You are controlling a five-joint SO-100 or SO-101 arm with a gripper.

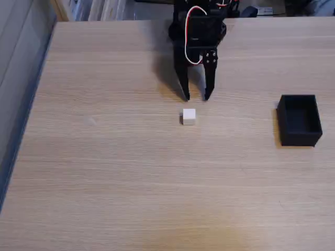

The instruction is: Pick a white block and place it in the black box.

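The white block (189,116) lies loose on the table (115,172), just in front of the pincer (197,96), not yet gripped.

A small matte cube with crisp edges, it sits on pale wood-grain laminate; the black pincer hangs just above it in the fixed view, tips parted a little, holding nothing. Its gap looks barely wider than the cube, so a slightly off-centre descent could knock or tip the light block away. The black box (299,120), thin-walled and open-topped, stands well apart to the right.
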